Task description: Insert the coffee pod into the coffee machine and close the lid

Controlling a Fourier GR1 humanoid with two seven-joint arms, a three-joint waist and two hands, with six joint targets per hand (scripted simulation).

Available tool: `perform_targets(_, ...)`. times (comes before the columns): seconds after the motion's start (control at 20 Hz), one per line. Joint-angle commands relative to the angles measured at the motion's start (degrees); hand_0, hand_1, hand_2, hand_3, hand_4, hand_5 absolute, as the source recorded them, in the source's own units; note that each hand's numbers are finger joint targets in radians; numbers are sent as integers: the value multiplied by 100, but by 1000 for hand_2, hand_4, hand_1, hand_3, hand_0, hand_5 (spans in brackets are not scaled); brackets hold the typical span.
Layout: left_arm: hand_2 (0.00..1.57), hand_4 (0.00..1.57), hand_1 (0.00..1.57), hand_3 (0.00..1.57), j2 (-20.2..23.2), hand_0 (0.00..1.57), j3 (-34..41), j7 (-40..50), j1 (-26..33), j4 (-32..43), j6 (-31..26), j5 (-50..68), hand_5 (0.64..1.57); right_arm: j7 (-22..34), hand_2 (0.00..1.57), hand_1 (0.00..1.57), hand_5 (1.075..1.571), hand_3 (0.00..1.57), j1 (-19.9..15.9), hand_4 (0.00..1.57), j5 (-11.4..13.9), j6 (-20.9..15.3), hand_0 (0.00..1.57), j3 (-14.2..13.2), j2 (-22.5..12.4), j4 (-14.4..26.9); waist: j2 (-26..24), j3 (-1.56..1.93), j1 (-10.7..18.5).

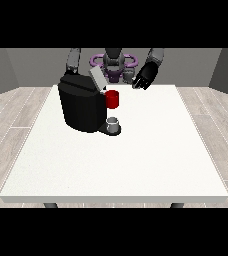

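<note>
Hanging above the far edge of the large white table (136, 165), the black hand at the view's right (143, 79) sits at the end of a grey forearm that slopes down from the shoulder toward the table's middle. Fingers point down and toward the view's left, hanging relaxed and a bit spread, nothing between them. It is clear of the table surface and apart from the machine.

Bulky black coffee machine (81, 106) stands on the far left part of the table. Its grey flat lid (97, 79) is tilted up, open, leaning toward the view's left. Just beside the lid's lower end, at the machine's front, a red thing at the machine (112, 99) shows. Below it, a small grey cup-shaped thing (114, 123) sits on the machine's dark base plate; cannot tell whether this is the pod, so the pod's place is not plain.

Other arm, at the view's left: only the grey upper part (74, 61) shows, coming down behind the machine's top. Its hand is hidden by the machine body, so finger state cannot be told.

Robot torso (113, 62) with purple parts is centred behind the table's far edge.
</note>
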Motion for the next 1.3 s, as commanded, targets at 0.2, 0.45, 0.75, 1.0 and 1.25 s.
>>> perform_targets(0.2,1351,592,1331,1323,543,1331,472,-22,-771,62,-508,94,1571,-60,0,0,1571,0,-171,0,-145,215,0,98,92,-423,259,-1,-372)
perform_targets(0.45,1397,522,1380,1375,499,1380,896,263,-1349,182,-746,416,1571,192,0,0,1571,0,-197,0,-52,-108,0,524,233,-702,224,-2,-611)
perform_targets(0.75,1240,489,1195,1260,828,1195,1244,438,-2055,312,-810,517,1571,26,0,0,1571,0,-740,0,-259,261,0,-25,-99,-839,842,-1,-897)
perform_targets(1.0,1247,484,1155,1266,913,1155,1205,518,-2267,463,-752,372,1571,345,0,0,1571,0,-669,37,30,117,0,242,-20,-1141,793,-2,-1102)
perform_targets(1.25,1284,478,1225,1233,1048,1225,1291,555,-2747,560,-732,358,1571,387,0,0,1571,0,-1130,186,-151,44,0,-47,-36,-1111,1312,0,-1166)
